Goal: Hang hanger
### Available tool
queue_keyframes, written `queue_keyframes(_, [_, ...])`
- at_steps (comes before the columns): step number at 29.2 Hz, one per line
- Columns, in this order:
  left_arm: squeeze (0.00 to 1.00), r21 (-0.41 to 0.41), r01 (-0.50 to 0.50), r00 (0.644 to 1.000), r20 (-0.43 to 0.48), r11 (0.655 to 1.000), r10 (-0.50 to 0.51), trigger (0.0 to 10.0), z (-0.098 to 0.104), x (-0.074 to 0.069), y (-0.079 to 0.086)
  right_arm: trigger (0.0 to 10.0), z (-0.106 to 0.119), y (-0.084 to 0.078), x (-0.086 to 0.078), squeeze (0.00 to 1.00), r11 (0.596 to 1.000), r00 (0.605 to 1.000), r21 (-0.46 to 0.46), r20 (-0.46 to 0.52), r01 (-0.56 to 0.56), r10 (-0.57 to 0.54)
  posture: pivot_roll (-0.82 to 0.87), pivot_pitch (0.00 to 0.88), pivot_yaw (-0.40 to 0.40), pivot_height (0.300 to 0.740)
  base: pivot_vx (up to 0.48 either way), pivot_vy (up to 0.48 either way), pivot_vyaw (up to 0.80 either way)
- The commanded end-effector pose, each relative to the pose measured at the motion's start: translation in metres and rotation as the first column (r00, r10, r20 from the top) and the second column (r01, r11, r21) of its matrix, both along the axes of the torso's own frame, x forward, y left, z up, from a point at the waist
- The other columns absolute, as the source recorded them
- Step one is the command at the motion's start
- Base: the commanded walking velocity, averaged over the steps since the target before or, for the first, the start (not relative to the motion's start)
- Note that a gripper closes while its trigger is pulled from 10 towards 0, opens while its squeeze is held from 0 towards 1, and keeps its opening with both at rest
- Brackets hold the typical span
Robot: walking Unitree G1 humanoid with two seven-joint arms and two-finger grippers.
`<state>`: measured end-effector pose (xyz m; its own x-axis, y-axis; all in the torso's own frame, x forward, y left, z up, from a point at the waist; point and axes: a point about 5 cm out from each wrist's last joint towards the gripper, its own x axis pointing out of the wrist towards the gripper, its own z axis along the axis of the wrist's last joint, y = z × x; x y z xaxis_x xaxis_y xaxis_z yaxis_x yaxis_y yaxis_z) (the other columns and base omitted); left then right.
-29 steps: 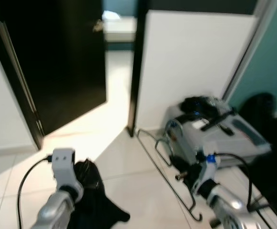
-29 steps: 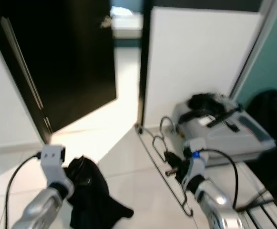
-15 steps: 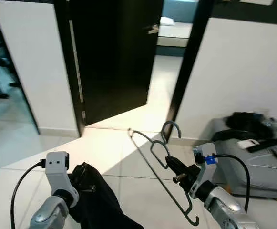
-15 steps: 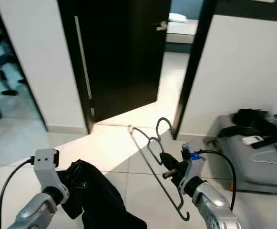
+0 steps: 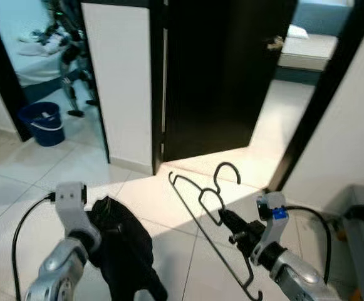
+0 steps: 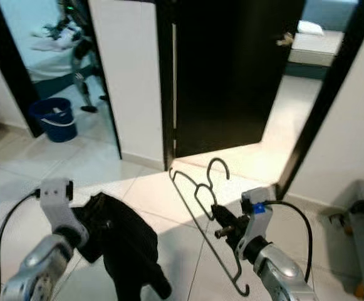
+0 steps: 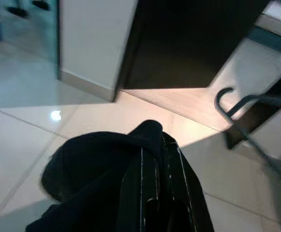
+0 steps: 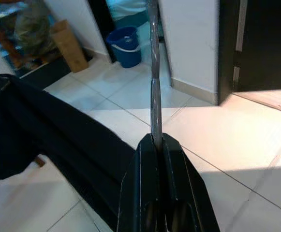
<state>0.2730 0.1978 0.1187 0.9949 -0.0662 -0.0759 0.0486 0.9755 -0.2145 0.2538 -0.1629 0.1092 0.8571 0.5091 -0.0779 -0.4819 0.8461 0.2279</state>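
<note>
Your right gripper (image 6: 218, 221) is clamped on the wire hanger (image 6: 202, 221), pinching its thin rod between both fingers and carrying it in the air over the tiled floor (image 6: 169, 188), hook uppermost, before the dark open door (image 6: 225, 69). Expect the hanger to be light, stiff and slick, likely to pivot in so narrow a pinch, so a hold near the neck below the hook should steady it best. Your left gripper (image 5: 99, 221) is closed on a limp black garment (image 5: 122, 251) that sags and gives no support.
</note>
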Motion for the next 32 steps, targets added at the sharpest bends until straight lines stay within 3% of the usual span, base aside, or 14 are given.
queue_keyframes(1, [0.0,0.027,0.01,1.0,0.012,1.0,-0.01,10.0,0.001,0.001,-0.002,10.0,0.001,-0.004,-0.004,0.0,1.0,1.0,0.0,-0.001,0.008,-0.008,0.03,0.0,-0.047,0.74,0.0,0.0,0.78])
queue_keyframes(24, [0.0,0.078,-0.032,0.998,0.061,0.996,0.027,10.0,0.01,-0.002,0.0,10.0,0.007,0.007,-0.007,0.0,0.993,0.994,-0.05,0.017,-0.103,0.104,0.05,0.0,-0.068,0.74,0.31,0.0,0.78])
queue_keyframes(32, [0.0,0.1,-0.052,0.996,0.073,0.994,0.045,10.0,0.013,0.0,0.0,10.0,0.009,0.008,-0.006,0.0,0.99,0.992,-0.058,0.023,-0.126,0.127,0.06,0.0,-0.077,0.74,0.0,0.0,0.78])
